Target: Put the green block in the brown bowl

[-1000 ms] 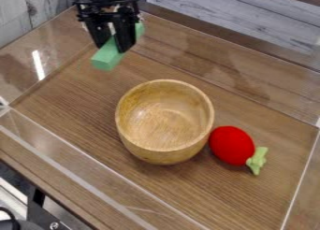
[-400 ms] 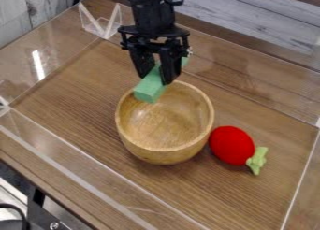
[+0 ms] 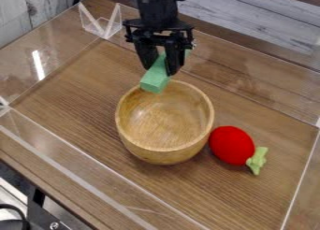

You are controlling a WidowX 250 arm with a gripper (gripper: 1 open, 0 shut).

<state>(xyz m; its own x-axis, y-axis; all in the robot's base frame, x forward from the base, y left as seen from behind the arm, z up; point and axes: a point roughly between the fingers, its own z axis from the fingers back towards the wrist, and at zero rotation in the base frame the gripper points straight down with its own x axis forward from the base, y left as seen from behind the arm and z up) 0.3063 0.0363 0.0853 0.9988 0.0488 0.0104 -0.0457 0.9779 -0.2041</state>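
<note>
The green block (image 3: 155,79) hangs tilted between the black fingers of my gripper (image 3: 162,63), which is shut around its middle. The block's lower end is over the far rim of the brown bowl (image 3: 164,121). That bowl is a round light wooden one with a thick rim, standing in the middle of the wooden table, and I see nothing inside it. The gripper points almost straight down from above the bowl's back edge.
A red strawberry-like toy (image 3: 231,144) with a green stem lies just right of the bowl. Clear plastic walls (image 3: 37,61) fence the table. A clear bracket (image 3: 100,21) stands at the back, left of the arm.
The gripper carried the green block from the far left toward the bowl and lower. It now holds the block over the bowl's far rim.
</note>
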